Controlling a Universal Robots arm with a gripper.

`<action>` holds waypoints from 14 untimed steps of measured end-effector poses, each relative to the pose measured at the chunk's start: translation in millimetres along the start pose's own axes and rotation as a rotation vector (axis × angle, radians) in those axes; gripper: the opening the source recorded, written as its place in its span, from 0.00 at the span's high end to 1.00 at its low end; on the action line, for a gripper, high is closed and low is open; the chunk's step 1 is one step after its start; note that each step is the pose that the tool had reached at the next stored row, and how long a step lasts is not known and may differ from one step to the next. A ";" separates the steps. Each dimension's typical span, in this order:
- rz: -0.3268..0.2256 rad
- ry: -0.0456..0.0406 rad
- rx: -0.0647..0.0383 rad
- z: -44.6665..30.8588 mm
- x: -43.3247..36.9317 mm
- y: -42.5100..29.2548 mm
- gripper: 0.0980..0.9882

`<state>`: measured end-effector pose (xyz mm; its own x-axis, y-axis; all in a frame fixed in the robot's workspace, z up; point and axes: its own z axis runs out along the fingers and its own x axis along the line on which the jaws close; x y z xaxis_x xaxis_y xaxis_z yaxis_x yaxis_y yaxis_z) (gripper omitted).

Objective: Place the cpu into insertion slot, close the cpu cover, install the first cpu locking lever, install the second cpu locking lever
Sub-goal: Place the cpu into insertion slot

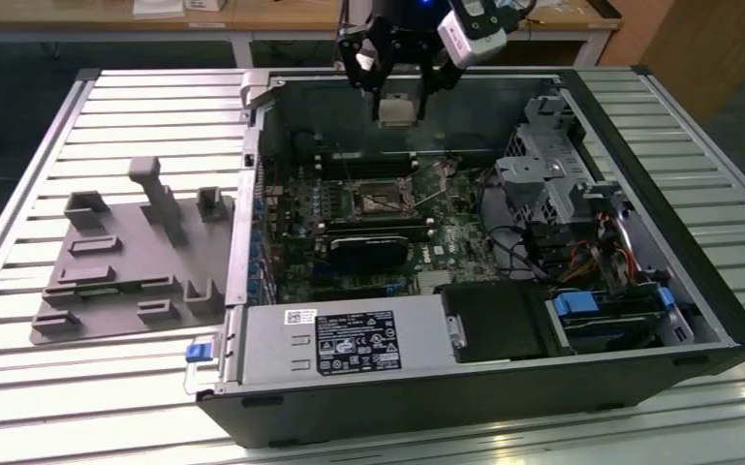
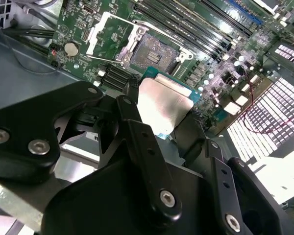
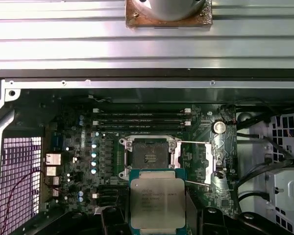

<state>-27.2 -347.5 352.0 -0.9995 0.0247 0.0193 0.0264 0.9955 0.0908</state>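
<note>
Open wide around the cpu [image 1: 398, 109], my jaws grip it by two opposite edges. In the exterior view my gripper [image 1: 399, 97] hangs above the open computer case [image 1: 682, 291], close to its back wall. The insertion slot [image 1: 383, 201] lies on the motherboard lower down, well apart from the chip and not straight beneath my fingertips. A grey fixture tray [image 1: 127, 262] sits outside the case, far off to one side of my jaws.

In the second wrist view the cpu [image 2: 164, 105] shows its silver metal top between my black fingers [image 2: 137, 142]. Past it the insertion slot [image 2: 157, 51] is bare. The cpu cover [image 2: 110, 36] is swung open and lies flat beside the slot.

In the first wrist view the cpu [image 3: 158, 203] is level between my jaws. The insertion slot [image 3: 149, 156] lies below and just beyond my fingertips, uncovered. The cpu cover [image 3: 206, 164] lies folded back beside it, with a thin locking lever [image 3: 195, 143] along its edge.
</note>
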 end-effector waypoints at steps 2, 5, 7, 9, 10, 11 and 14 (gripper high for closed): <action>0.000 0.0000 0.000 3.7 -0.1 -0.3 0.51; 0.000 0.0001 0.000 9.0 -0.1 -0.8 0.51; 0.000 0.0000 0.000 12.7 -0.2 -1.2 0.51; 0.000 0.0000 0.000 15.5 -0.2 -1.4 0.51; 0.000 0.0001 0.000 16.5 -0.2 -1.5 0.51; 0.001 0.0000 0.000 17.4 -0.2 -1.6 0.51; 0.013 -0.0011 -0.001 20.6 0.3 -1.9 0.51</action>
<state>-27.9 -347.5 331.3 -0.9991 0.0379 0.0194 0.0395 0.9951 0.0910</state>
